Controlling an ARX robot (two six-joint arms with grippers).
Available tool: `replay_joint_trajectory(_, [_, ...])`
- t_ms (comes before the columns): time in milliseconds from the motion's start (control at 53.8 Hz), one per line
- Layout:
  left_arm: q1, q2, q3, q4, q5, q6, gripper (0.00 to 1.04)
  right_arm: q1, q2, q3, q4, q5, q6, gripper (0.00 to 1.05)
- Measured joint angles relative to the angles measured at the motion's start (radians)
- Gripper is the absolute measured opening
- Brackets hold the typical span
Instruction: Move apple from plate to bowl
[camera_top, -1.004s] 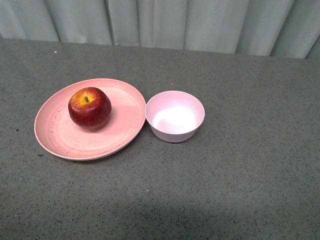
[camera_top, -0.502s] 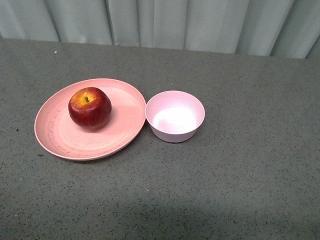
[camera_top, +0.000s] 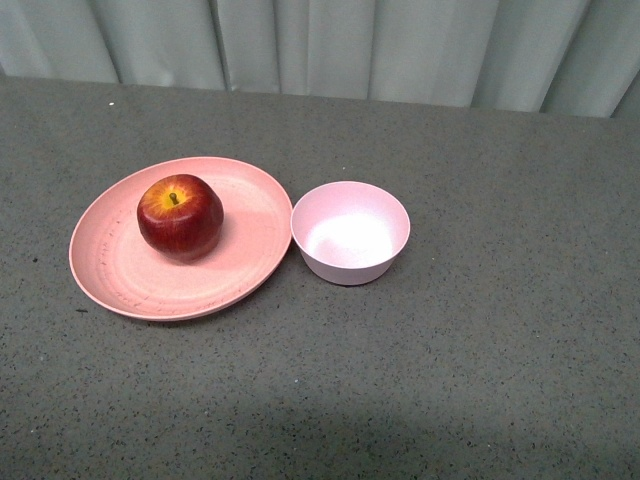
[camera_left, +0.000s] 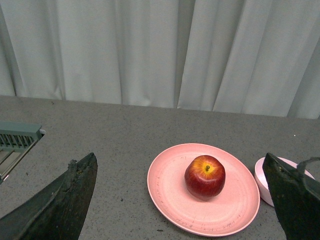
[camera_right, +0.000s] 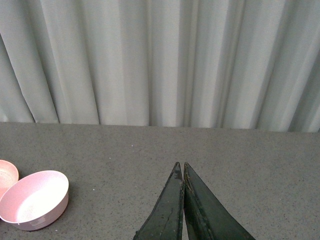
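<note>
A dark red apple (camera_top: 180, 216) with a yellow patch round its stem sits upright on the wide salmon-pink plate (camera_top: 115, 275), left of centre on the grey table. Just to the plate's right stands the small pale pink bowl (camera_top: 350, 232), with nothing in it. Neither arm shows in the front view. In the left wrist view my left gripper (camera_left: 181, 162) is open, its dark fingers spread wide apart, with the apple (camera_left: 205, 176) and plate (camera_left: 170, 192) some way ahead between them. My right gripper (camera_right: 180, 164) is shut on nothing, with the bowl (camera_right: 34, 199) off to one side.
Pale curtains (camera_top: 330, 45) hang along the table's far edge. A grey-green ribbed fixture (camera_left: 15, 142) sits at the table's edge in the left wrist view. The grey speckled tabletop (camera_top: 500, 350) spreads to the right of the bowl and in front of it.
</note>
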Motion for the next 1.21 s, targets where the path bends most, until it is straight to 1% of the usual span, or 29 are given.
replay_joint_trajectory(112, [0.000, 0.000, 0.000, 0.000, 0.000, 0.000, 0.98, 0.000, -0.132, 0.000, -0.166, -0.001, 0.000, 0.01])
replay_joint_trajectory(353, [0.000, 0.000, 0.000, 0.000, 0.000, 0.000, 0.98, 0.000, -0.169, 0.000, -0.176, -0.001, 0.000, 0.01])
replay_joint_trajectory(390, [0.000, 0.000, 0.000, 0.000, 0.000, 0.000, 0.98, 0.000, -0.169, 0.000, -0.176, -0.001, 0.000, 0.03])
replay_joint_trajectory(483, [0.000, 0.000, 0.000, 0.000, 0.000, 0.000, 0.98, 0.000, -0.170, 0.000, -0.176, -0.001, 0.000, 0.17])
replay_joint_trajectory(688, [0.000, 0.000, 0.000, 0.000, 0.000, 0.000, 0.98, 0.000, -0.170, 0.000, -0.176, -0.001, 0.000, 0.65])
replay_joint_trajectory(707, [0.000, 0.000, 0.000, 0.000, 0.000, 0.000, 0.98, 0.000, -0.170, 0.000, -0.176, -0.001, 0.000, 0.67])
replay_joint_trajectory(781, [0.000, 0.000, 0.000, 0.000, 0.000, 0.000, 0.98, 0.000, -0.170, 0.000, -0.176, -0.001, 0.000, 0.83])
replay_joint_trajectory(874, [0.000, 0.000, 0.000, 0.000, 0.000, 0.000, 0.98, 0.000, -0.170, 0.000, -0.176, -0.001, 0.000, 0.96])
replay_joint_trajectory(911, [0.000, 0.000, 0.000, 0.000, 0.000, 0.000, 0.98, 0.000, -0.170, 0.000, -0.176, -0.001, 0.001, 0.97])
replay_joint_trajectory(967, [0.000, 0.000, 0.000, 0.000, 0.000, 0.000, 0.98, 0.000, -0.170, 0.000, -0.176, -0.001, 0.001, 0.94])
replay_joint_trajectory(1116, [0.000, 0.000, 0.000, 0.000, 0.000, 0.000, 0.98, 0.000, -0.170, 0.000, -0.176, -0.001, 0.001, 0.95])
replay_joint_trajectory(1134, [-0.006, 0.006, 0.003, -0.009, -0.022, -0.001, 0.98, 0.000, -0.170, 0.000, -0.176, -0.001, 0.001, 0.95])
replay_joint_trajectory(1153, [-0.020, 0.019, 0.013, -0.046, -0.074, -0.011, 0.98, 0.000, -0.170, 0.000, -0.176, -0.001, 0.001, 0.95])
replay_joint_trajectory(1171, [-0.033, 0.060, 0.039, -0.114, -0.149, -0.023, 0.98, 0.000, -0.170, 0.000, -0.176, -0.002, 0.001, 0.95])
replay_joint_trajectory(1209, [-0.028, 0.132, 0.057, -0.146, -0.213, -0.030, 0.98, 0.000, -0.170, 0.000, -0.176, 0.000, 0.001, 0.95])
